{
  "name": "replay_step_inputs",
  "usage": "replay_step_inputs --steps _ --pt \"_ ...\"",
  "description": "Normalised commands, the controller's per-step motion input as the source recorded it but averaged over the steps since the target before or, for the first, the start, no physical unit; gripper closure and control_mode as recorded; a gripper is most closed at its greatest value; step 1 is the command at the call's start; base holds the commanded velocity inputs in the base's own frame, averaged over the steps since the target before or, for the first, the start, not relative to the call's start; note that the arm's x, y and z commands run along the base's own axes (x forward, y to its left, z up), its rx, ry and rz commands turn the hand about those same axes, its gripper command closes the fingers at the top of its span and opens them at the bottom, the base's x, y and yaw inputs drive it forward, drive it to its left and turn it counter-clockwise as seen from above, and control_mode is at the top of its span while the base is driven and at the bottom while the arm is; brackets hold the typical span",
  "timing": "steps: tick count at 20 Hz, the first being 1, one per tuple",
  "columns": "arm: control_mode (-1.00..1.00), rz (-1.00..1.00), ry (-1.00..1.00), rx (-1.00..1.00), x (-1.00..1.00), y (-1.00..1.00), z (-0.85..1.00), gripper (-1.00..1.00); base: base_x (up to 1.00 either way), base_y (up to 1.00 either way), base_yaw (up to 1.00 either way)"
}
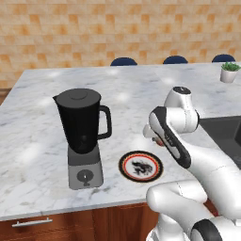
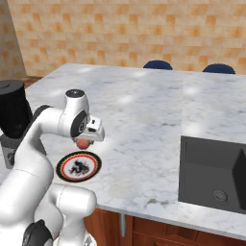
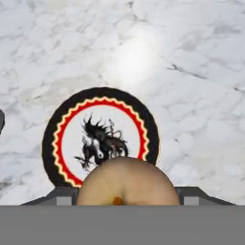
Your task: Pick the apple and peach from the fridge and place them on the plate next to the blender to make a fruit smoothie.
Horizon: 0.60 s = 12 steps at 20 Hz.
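Here, left to right: the black-jugged grey-based blender, the round red-ringed black-rimmed plate beside it, and the gripper clamped on the pale orange-red peach, hanging above the plate's right edge, presumably for release.

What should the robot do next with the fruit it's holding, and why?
Probably lower the hand a little and then let go. The gripper is shut on the small round orange-red peach and hangs above the round plate with white centre, red ring and black rim, beside the black-jug blender on its grey base. The plate has no fruit on it, so there is room to set the peach down.
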Motion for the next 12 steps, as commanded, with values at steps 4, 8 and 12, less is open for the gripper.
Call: replay_step_inputs --steps 4,8,12 --pt "-1.00 0.00 0.21 0.03 0.65 0.23 -1.00 1.00 0.00 0.00 0.00" --pt "-1.00 0.02 0.21 0.00 0.08 0.20 -0.98 1.00 0.00 0.00 0.00" --pt "-1.00 0.02 0.07 -0.02 0.36 0.17 -0.70 1.00 0.00 0.00 0.00"
